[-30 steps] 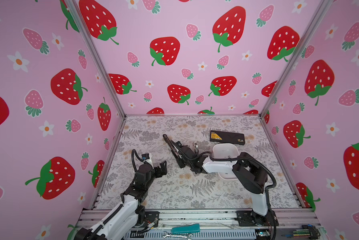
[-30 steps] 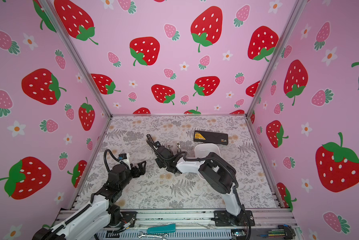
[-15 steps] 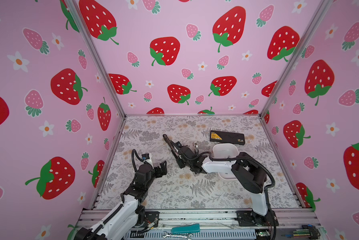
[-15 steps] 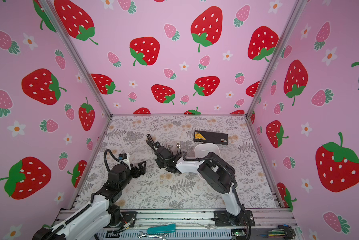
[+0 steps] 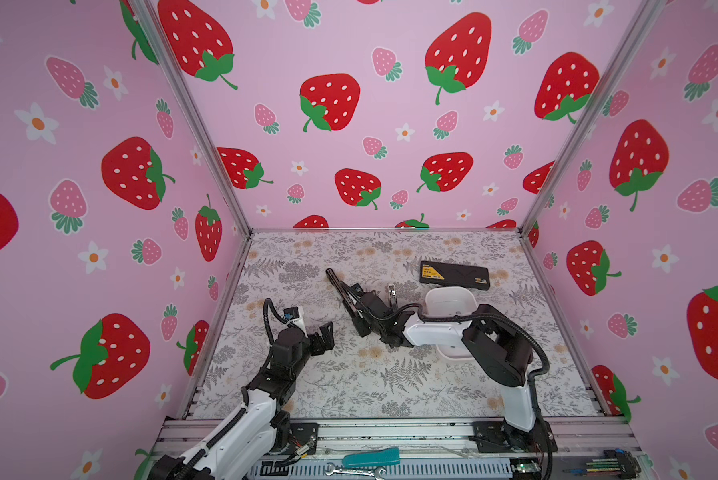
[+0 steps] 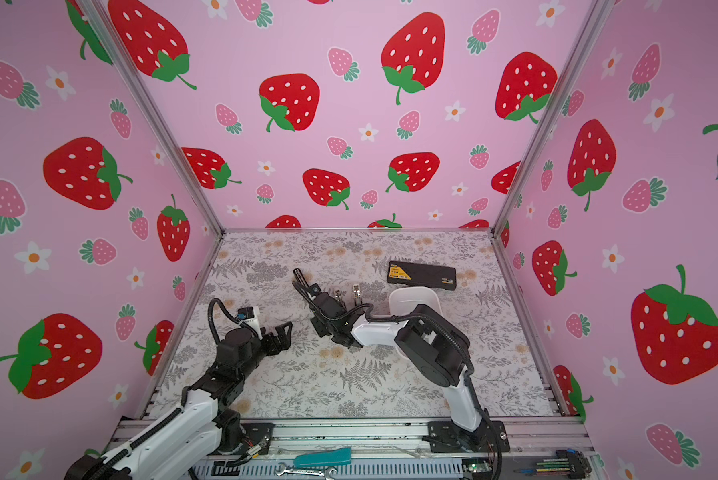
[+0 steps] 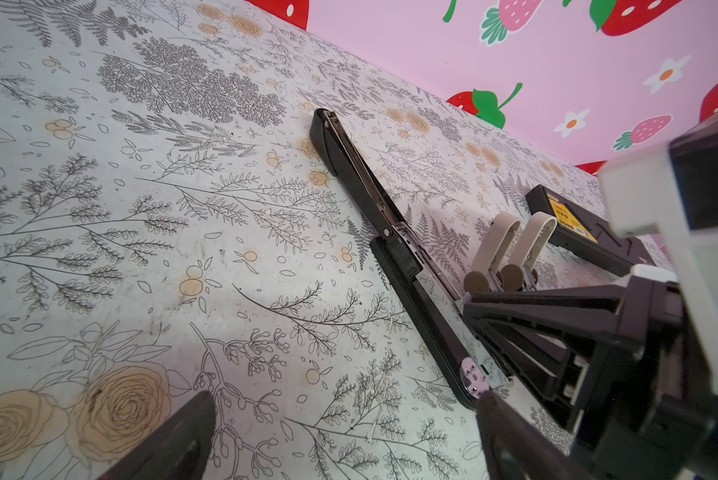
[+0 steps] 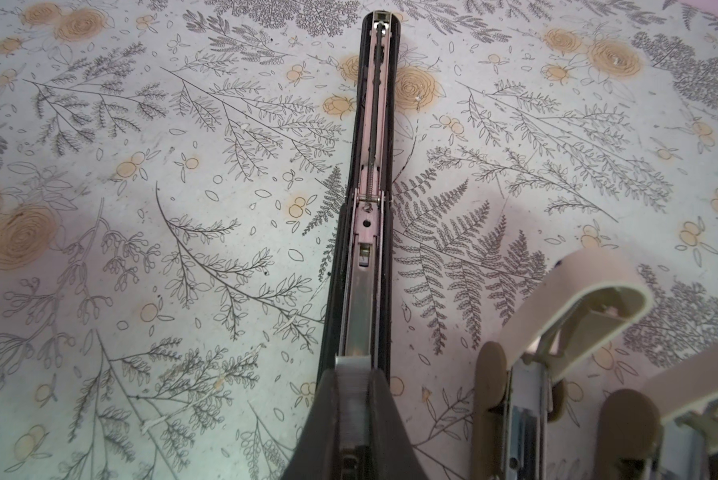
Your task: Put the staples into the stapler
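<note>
We see one strip of the staples, grey, finely ribbed metal, pinched between the two black fingers of the right gripper, which is closed tight on it. The strip sits at the near end of the black stapler, over its shiny magazine channel. We cannot tell whether it touches the metal.

That one black stapler lies folded out flat on the flower-printed table. It is long and narrow, a dark plastic shell around a bright steel track, with a thin spring running down the far half.

Just beside the black stapler we count two small beige staplers, of smooth rounded plastic, with their tops hinged up and their steel insides showing. They are apart from it, on the side toward the white tub. In the left wrist view they stand side by side.

Farther from the black stapler on that same side stands one white tub, a rounded-square plastic one, partly under the right arm. Beyond the tub lies one flat black box with a yellow label.

On the other side of the black stapler, near but clear of it, the left gripper hangs above the table with its fingers spread wide and nothing between them.
</note>
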`<state>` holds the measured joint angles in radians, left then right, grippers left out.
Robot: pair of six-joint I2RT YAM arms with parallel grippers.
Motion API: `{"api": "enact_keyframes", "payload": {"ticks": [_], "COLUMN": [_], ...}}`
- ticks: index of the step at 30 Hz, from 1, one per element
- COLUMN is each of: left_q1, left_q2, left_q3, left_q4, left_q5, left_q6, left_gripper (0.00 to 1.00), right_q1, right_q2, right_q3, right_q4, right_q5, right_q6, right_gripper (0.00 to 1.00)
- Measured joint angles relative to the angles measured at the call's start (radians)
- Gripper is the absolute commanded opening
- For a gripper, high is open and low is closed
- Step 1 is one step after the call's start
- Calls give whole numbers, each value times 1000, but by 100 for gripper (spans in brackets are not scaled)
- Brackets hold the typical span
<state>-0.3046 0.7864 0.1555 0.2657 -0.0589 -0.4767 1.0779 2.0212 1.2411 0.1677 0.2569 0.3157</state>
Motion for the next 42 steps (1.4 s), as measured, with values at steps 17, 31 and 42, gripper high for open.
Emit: {"api": "enact_keyframes", "payload": {"ticks": [17,31,42], "left_q1": [0,0,0], "left_q2": [2,2,2], "left_q3": [0,0,0], "left_q4": [0,0,0], "left_q5": [0,0,0], "left_q6": [0,0,0], "left_gripper": [99,99,99], "right_q1": [0,2,2], "right_q2": [0,-7,-13], "right_q3": [-1,-19,-23], "right_q4": [-3,7,-5], "right_q5": [-2,-1,-5], "right_q6": [3,10,12], "right_gripper": [12,12,19]}}
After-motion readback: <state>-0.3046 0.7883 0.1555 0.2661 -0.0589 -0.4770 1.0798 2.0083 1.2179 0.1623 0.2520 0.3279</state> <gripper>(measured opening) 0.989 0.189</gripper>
